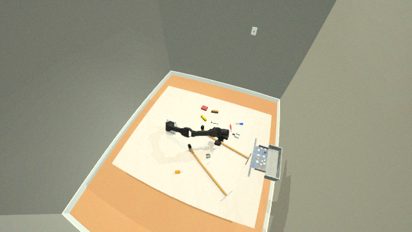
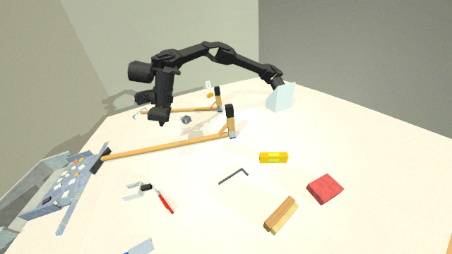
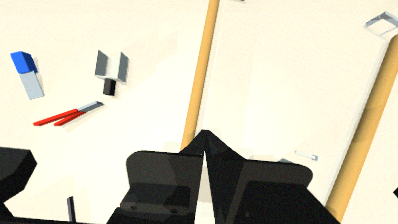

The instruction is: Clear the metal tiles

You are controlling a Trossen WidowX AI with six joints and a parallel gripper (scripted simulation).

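My gripper (image 1: 218, 142) (image 2: 162, 123) (image 3: 205, 133) is shut and holds nothing. It hangs point down a little above the table, over the shaft of a wooden scraper (image 1: 233, 149) (image 2: 162, 145) (image 3: 200, 75). That scraper lies flat, and its dark blade touches the near edge of the steel bench plate (image 1: 253, 165) (image 2: 39, 208). A second wooden scraper (image 1: 207, 171) (image 2: 183, 109) (image 3: 365, 125) with a pale blade lies flat further off. Several small white, orange and dark tiles (image 1: 261, 158) (image 2: 66, 173) lie on the plate. The grey catch box (image 1: 274, 161) (image 2: 21, 183) stands at the plate's far end.
Loose items lie on the table: a yellow level (image 2: 273, 157), a red block (image 2: 325, 188), a wooden block (image 2: 280, 215), a hex key (image 2: 233, 175), a pair of red-handled pliers (image 2: 164, 202) (image 3: 65, 116), a small bracket (image 2: 135, 188) (image 3: 111, 67) and a grey nut (image 2: 186, 119).
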